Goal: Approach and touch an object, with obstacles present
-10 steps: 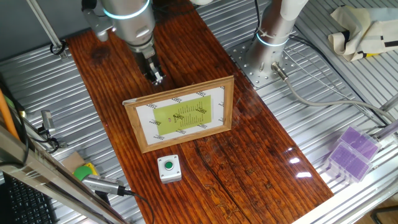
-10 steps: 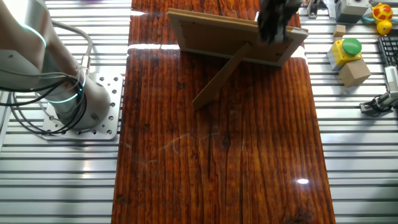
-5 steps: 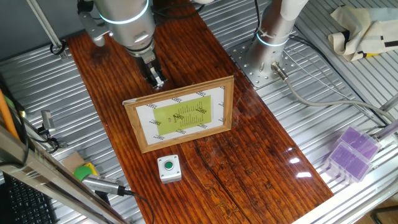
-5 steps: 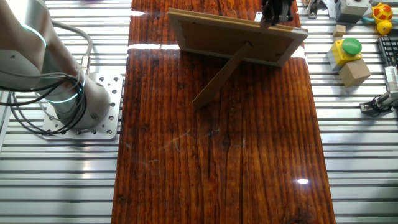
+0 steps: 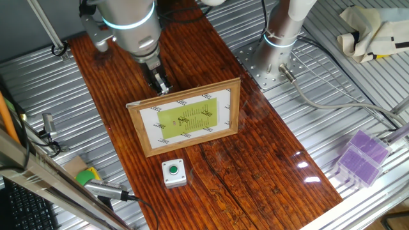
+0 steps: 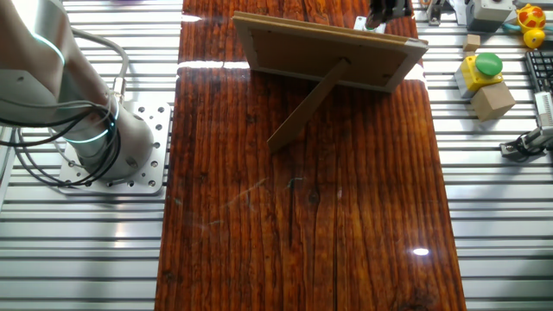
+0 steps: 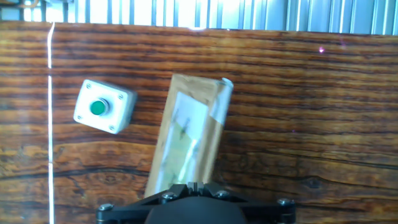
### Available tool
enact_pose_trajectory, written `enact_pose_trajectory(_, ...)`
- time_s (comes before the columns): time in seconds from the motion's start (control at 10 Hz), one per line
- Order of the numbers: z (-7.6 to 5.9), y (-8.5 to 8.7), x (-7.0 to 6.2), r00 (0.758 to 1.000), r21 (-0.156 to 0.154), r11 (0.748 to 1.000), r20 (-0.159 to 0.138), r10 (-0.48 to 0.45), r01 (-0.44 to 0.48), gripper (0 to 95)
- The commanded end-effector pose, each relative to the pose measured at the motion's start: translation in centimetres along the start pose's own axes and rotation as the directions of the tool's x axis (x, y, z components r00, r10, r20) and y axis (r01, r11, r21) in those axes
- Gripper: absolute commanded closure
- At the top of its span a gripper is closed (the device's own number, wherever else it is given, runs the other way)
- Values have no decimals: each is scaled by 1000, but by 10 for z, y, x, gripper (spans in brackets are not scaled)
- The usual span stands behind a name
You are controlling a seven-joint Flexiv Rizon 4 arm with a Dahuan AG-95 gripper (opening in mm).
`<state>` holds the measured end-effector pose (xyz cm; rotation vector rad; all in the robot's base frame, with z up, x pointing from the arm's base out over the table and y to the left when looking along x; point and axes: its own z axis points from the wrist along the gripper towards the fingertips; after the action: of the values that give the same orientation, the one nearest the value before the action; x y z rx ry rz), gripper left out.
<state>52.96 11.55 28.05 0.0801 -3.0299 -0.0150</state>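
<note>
The small light-grey box with a green push button [image 5: 174,172] sits on the wooden table in front of the picture frame; the hand view shows the box [image 7: 103,106] at upper left. The light-wood picture frame [image 5: 185,117] with the yellow-green sheet stands upright at mid-table; the other fixed view shows its back and prop leg [image 6: 324,56]. My gripper [image 5: 162,86] hangs just behind the frame's top edge, fingers together, holding nothing. In the other fixed view only its tip [image 6: 386,10] shows above the frame. In the hand view the frame [image 7: 189,134] lies right below the closed fingertips [image 7: 193,185].
The robot base [image 5: 276,38] stands at the back right. A green-and-yellow block [image 5: 87,174] and tools lie left of the table. Purple boxes [image 5: 361,156] sit at the right. In the other fixed view a yellow block with a green cap [image 6: 485,71] lies at the right.
The gripper has moved up and toward the frame's top edge; in the other fixed view it has risen from in front of the frame's back to above it. The frame and box have not moved.
</note>
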Motion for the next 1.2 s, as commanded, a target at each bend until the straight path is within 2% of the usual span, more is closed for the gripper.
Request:
enact_pose_trajectory(0.1,-1,5,-2,1000,-2,1000,6,17,-17,950)
enact_pose_trajectory(0.4,-2,22,-10,999,5,999,-1,38,-38,950)
enact_pose_trajectory(1.2,-1,21,-10,999,-8,999,6,34,-34,950)
